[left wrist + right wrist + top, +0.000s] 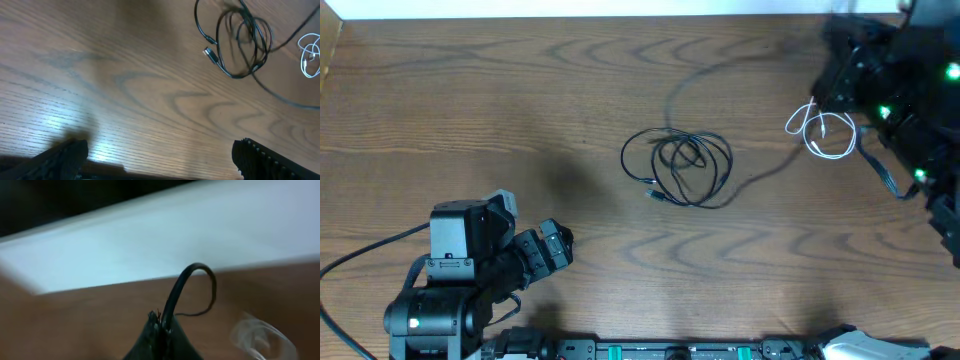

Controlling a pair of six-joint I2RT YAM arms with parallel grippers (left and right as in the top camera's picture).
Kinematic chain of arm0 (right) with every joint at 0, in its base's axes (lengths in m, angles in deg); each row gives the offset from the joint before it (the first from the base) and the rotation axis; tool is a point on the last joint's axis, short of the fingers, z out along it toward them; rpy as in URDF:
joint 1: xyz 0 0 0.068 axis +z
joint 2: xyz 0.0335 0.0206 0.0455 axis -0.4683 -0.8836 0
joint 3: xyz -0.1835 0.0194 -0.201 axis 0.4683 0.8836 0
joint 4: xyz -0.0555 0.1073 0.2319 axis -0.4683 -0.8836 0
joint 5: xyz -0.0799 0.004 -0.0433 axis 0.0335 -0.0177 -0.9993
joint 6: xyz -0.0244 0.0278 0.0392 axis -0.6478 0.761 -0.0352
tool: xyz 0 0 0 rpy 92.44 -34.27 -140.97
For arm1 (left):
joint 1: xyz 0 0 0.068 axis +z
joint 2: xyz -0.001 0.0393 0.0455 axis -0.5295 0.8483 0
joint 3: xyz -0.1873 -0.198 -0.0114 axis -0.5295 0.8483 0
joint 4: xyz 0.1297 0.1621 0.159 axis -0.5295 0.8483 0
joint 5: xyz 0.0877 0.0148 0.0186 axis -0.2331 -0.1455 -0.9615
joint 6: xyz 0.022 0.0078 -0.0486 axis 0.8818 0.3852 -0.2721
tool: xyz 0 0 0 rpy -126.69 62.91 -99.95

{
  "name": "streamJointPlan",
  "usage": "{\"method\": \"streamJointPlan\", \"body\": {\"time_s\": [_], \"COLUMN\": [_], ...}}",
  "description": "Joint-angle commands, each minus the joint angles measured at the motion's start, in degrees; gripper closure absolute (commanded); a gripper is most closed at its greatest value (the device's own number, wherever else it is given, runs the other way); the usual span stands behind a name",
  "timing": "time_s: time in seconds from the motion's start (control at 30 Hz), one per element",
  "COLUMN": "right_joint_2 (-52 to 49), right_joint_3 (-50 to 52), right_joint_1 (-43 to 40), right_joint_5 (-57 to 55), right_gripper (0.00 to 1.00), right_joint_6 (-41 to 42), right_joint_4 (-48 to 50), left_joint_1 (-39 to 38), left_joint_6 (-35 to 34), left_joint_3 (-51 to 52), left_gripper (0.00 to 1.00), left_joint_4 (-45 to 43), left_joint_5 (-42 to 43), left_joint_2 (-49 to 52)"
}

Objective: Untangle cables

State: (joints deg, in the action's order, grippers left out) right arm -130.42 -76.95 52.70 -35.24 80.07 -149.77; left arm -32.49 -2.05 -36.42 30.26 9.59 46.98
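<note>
**Item 1, right claw** (161, 330): jaws closed tight on a strand of black cable (186, 287), which arcs up out of the fingertips. I have it near the far right corner of the worktop (470, 90), lifted off the surface as far as I can judge.

**Item 2, black coil** (680, 168): loose overlapping loops lying flat at the middle of the worktop. A small plug (211, 54) pokes out on its near-left side. A blurred dark strand runs from the coil diagonally toward the far right corner. I take it for the held strand, its long axis centre-to-corner, though the blur stops me tracing it fully.

**Item 3, white cable** (825, 135): small looped bundle near the right edge, just beside the right arm (900, 90) and apart from the coil.

**Item 4, left claw** (160, 152): jaws spread wide, nothing in them, low by the near left corner. The coil lies ahead of it and to its right, well apart. My judgement is that this free claw is the one to pin the coil.

**Item 5, surface and room**: brown wood grain with a soft patch of glare. A pale panel (200, 230) stands beyond the far edge.
</note>
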Motion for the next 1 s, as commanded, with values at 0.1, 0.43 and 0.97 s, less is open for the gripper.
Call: {"method": "streamJointPlan", "body": {"time_s": [0.1,0.43,0.97], "right_joint_2": [-3.98,-10.45,-25.55], "right_joint_3": [-0.2,-0.15,-0.15], "right_joint_1": [0.02,0.09,11.54], "right_joint_5": [-27.02,9.68,35.56], "right_gripper": [0.99,0.99,0.99], "right_joint_6": [11.3,9.29,-7.45], "right_joint_4": [-11.52,-17.07,-16.48], "left_joint_1": [0.22,0.22,0.22], "left_joint_6": [0.98,0.98,0.98], "left_joint_3": [-0.13,-0.13,-0.13], "left_gripper": [0.02,0.02,0.02], "left_joint_4": [-0.02,-0.02,-0.02], "left_joint_5": [-0.39,-0.39,-0.39], "left_joint_2": [0.02,0.02,0.02]}}
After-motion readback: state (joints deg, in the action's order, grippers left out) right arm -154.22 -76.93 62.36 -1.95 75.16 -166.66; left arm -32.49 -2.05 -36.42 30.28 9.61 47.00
